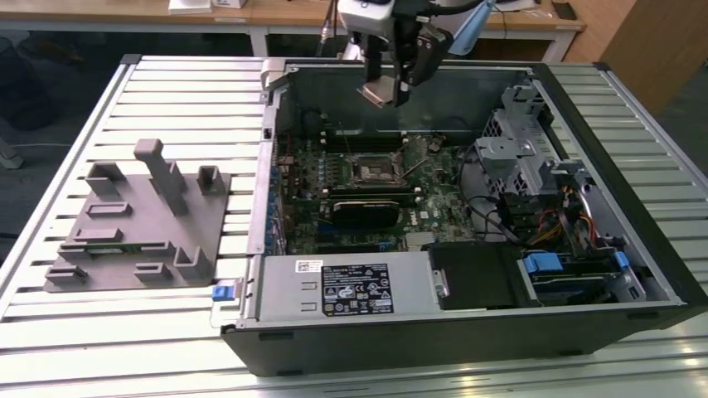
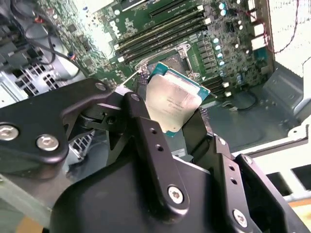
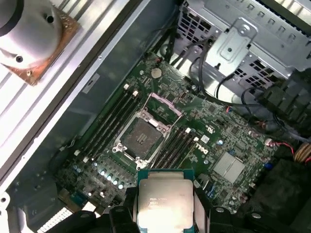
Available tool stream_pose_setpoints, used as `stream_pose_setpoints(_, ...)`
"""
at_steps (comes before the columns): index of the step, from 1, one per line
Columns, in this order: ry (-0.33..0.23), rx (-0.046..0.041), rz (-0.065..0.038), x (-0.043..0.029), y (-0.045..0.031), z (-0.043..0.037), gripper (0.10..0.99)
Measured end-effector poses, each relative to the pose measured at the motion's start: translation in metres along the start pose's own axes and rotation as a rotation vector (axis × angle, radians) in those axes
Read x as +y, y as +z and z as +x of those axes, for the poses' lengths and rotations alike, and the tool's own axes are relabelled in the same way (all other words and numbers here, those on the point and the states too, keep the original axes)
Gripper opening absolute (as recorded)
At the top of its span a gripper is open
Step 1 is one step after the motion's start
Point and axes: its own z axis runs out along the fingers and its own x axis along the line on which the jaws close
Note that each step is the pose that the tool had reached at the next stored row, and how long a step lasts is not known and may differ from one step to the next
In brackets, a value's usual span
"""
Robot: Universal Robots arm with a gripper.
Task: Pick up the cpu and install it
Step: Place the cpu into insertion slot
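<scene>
The open computer case [image 1: 332, 344] lies on the slatted surface [image 1: 177, 99], the socket frame [image 3: 142, 136] on its motherboard [image 3: 214, 141] open. Above the far part of the case the tool [image 2: 172, 97] is clamped on two opposite edges of the cpu [image 2: 171, 104], clear of the board. The chip looks light, stiff and thin, its smooth metal top slippery and its underside likely delicate, so an edge hold suits it.

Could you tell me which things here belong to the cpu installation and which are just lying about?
For the job: cpu, held in the gripper; open socket.
Just lying about: grey fixture plate, drive cage, power supply.
</scene>
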Motion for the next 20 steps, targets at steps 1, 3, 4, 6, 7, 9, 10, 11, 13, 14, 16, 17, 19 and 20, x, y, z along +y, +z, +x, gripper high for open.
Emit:
stream_pose_setpoints(1, 0.014, -0.0008, 0.000, 0.0000, 0.0001, 0.0001, 0.541)
stream_pose_setpoints(3, 0.047, -0.0028, 0.000, 0.0000, 0.0003, 0.0001, 0.541)
stream_pose_setpoints(4, 0.061, -0.0037, 0.000, 0.0001, 0.0003, 0.0001, 0.541)
stream_pose_setpoints(6, 0.087, -0.0052, -0.001, 0.0002, 0.0005, 0.0003, 0.541)
stream_pose_setpoints(7, 0.101, -0.0060, -0.001, 0.0002, 0.0006, 0.0003, 0.541)
stream_pose_setpoints(9, 0.131, -0.0079, -0.001, 0.0002, 0.0006, 0.0003, 0.541)
stream_pose_setpoints(10, 0.148, -0.0089, -0.001, 0.0002, 0.0007, 0.0003, 0.541)
stream_pose_setpoints(11, 0.164, -0.0099, -0.001, 0.0002, 0.0008, 0.0003, 0.541)
stream_pose_setpoints(13, 0.193, -0.0116, -0.001, 0.0003, 0.0009, 0.0005, 0.541)
stream_pose_setpoints(14, 0.206, -0.0124, -0.001, 0.0003, 0.0010, 0.0005, 0.541)
stream_pose_setpoints(16, 0.230, -0.0138, -0.002, 0.0003, 0.0012, 0.0005, 0.541)
stream_pose_setpoints(17, 0.241, -0.0145, -0.002, 0.0003, 0.0013, 0.0005, 0.541)
stream_pose_setpoints(19, 0.269, -0.0162, -0.002, 0.0003, 0.0015, 0.0005, 0.541)
stream_pose_setpoints(20, 0.284, -0.0171, -0.002, 0.0003, 0.0016, 0.0005, 0.541)
